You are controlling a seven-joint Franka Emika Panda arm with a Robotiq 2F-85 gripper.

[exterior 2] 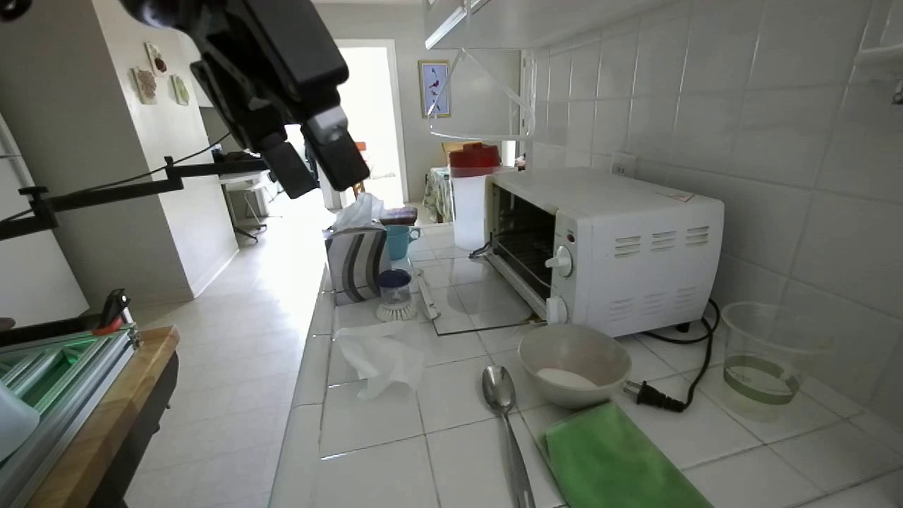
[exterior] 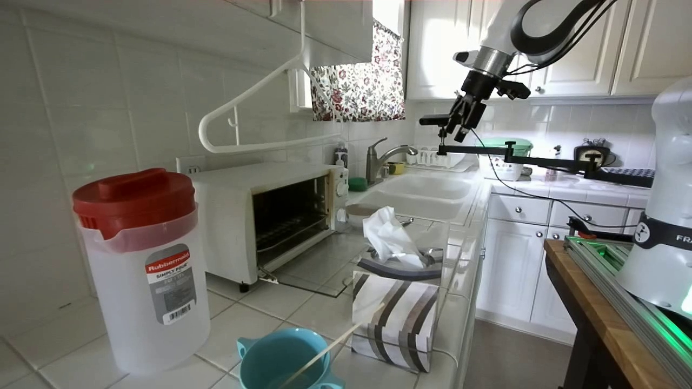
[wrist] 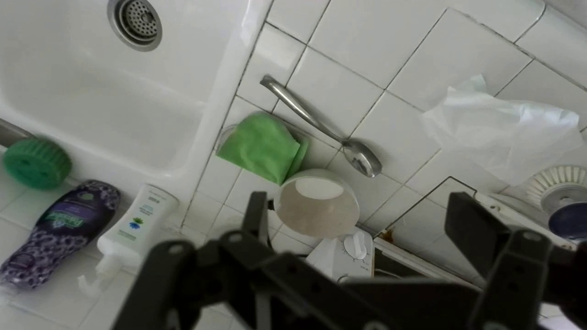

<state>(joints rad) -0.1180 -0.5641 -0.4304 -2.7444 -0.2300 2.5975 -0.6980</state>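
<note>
Gripper [exterior 2: 325,182], black: two fingers wide apart, suspended well above the counter [exterior 2: 370,430]; arm [exterior: 500,32] cut off by the top edge in an exterior view. Below, framed between the fingers in the wrist view: pale bowl [wrist: 316,213], well under the tips, white patch inside of unclear nature; in an exterior view, partly hidden behind paper from the tissue box [exterior: 405,324]. Just beside the bowl: folded green cloth [wrist: 261,146], contact with bowl not determinable, and metal spoon [wrist: 315,122] lying on the counter; both cut off by the bottom edge in an exterior view. Near these: crumpled tissue [wrist: 504,128]; brush [exterior 2: 395,293] with dark blue top, cut off by the right edge of the wrist view. White toaster oven [exterior 2: 635,261], door down, interior dark, mostly covered in the wrist view by blurred gripper parts. Clear tub [exterior 2: 762,377] with green band, outline faint. Beside the sink [wrist: 114,105]: purple bottle [wrist: 66,229], one end cut off; white pump bottle [wrist: 137,224]; green ribbed item [wrist: 36,162], kind uncertain. Outermost: red-lidded pitcher [exterior: 146,270], partly behind the toaster oven in an exterior view; turquoise cup [exterior: 270,354] with thin stick [exterior: 335,343], base cut off in an exterior view.
</note>
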